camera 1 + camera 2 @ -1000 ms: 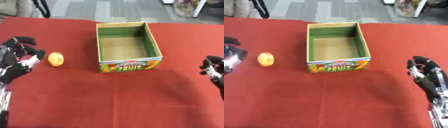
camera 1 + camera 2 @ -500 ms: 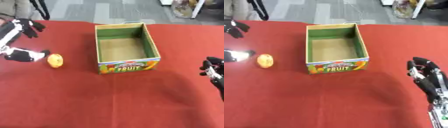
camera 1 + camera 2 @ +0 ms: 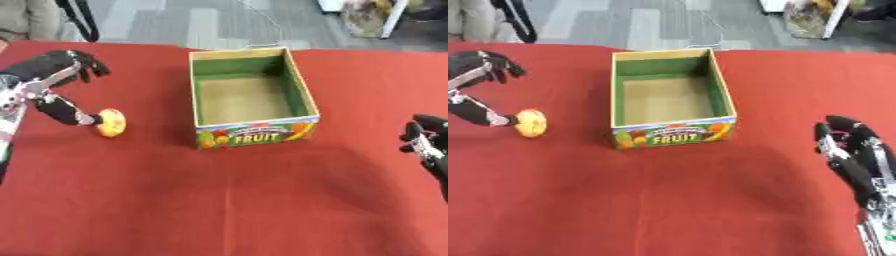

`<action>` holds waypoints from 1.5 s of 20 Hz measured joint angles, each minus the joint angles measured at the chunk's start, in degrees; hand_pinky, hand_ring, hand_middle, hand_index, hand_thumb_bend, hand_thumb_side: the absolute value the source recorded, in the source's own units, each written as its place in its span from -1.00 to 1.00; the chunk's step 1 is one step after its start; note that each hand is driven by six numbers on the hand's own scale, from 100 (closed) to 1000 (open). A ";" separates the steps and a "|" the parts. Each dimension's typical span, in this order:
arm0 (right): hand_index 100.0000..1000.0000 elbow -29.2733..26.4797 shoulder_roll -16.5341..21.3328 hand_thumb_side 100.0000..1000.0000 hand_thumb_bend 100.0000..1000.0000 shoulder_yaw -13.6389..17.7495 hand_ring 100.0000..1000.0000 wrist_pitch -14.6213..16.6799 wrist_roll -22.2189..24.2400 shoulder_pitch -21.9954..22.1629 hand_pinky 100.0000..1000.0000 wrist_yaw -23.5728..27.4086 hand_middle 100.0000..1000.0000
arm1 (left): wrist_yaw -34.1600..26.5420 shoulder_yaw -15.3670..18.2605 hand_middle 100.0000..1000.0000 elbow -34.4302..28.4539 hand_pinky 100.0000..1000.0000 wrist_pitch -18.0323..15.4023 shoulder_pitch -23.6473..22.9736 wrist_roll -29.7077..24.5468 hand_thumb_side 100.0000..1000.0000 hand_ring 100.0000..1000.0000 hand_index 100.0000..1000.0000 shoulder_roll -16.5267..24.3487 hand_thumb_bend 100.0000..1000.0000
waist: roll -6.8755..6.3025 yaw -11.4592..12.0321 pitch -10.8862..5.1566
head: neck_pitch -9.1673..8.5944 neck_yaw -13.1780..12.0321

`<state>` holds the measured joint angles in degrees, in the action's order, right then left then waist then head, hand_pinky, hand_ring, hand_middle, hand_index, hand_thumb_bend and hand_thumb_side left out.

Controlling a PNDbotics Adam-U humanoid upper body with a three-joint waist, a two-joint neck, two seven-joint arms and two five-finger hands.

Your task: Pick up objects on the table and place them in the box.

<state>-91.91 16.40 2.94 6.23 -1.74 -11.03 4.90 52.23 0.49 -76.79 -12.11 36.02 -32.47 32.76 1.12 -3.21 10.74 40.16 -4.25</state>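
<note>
The left hand (image 3: 48,82) has dropped beside the orange fruit (image 3: 111,122), thumb touching it, fingers (image 3: 87,62) spread and holding nothing, so the grasp is just starting.

The left hand (image 3: 52,82) is partly cut off by the left edge, and the small print on the box (image 3: 674,135) front is blurred, except the word FRUIT.

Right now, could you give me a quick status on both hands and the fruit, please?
Left hand open, thumb tip at orange fruit. Right hand idle at right edge. Box empty, path clear.
</note>
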 measured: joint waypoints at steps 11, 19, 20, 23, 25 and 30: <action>0.45 0.01 0.00 -0.34 -0.59 -0.19 0.16 -0.10 0.11 0.01 0.01 -0.02 0.14 | 3.54 -1.11 0.33 10.44 0.23 -1.87 3.31 -1.05 -1.00 0.25 0.60 -2.08 0.13 | -0.14 -0.41 0.00 | 0.00 -0.16; 0.45 0.01 0.00 -0.34 -0.59 -0.19 0.16 -0.11 0.13 0.01 0.01 -0.02 0.14 | 3.77 -1.39 0.08 12.72 0.03 -2.47 3.59 -1.90 -1.00 0.03 0.42 -2.57 0.02 | -0.27 -0.68 0.01 | 0.00 -0.22; 0.45 0.01 0.00 -0.34 -0.59 -0.19 0.16 -0.12 0.13 0.01 0.01 -0.03 0.14 | 3.94 -1.51 0.01 12.75 -0.04 -2.53 3.59 -1.83 -1.00 -0.03 0.37 -2.58 -0.01 | -0.30 -0.68 0.01 | 0.00 -0.22; 0.45 0.01 0.00 -0.34 -0.59 -0.19 0.16 -0.12 0.14 0.01 0.01 -0.03 0.14 | 4.57 -1.70 -0.24 12.75 -0.37 -2.70 3.58 -1.66 -1.00 -0.28 0.11 -2.58 -0.17 | -0.31 -0.72 0.01 | 0.00 -0.22; 0.45 0.02 0.00 -0.34 -0.59 -0.19 0.16 -0.12 0.14 0.01 0.01 -0.04 0.14 | 5.02 -1.74 -0.35 12.71 -0.51 -2.85 3.53 -1.52 -1.00 -0.40 0.00 -2.58 -0.23 | -0.32 -0.73 0.01 | 0.01 -0.22; 0.45 0.03 0.00 -0.34 -0.59 -0.19 0.16 -0.12 0.13 0.02 0.01 -0.05 0.14 | 6.76 -2.03 -0.72 11.74 -0.90 -3.25 3.16 -0.73 -1.00 -0.76 -0.38 -2.58 -0.45 | -0.33 -0.74 0.01 | 0.02 -0.22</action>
<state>-91.88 16.39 2.76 6.10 -1.60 -11.01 4.85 59.00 -1.54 -65.05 -15.36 39.17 -33.20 30.19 0.79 -3.95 10.75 40.18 -4.47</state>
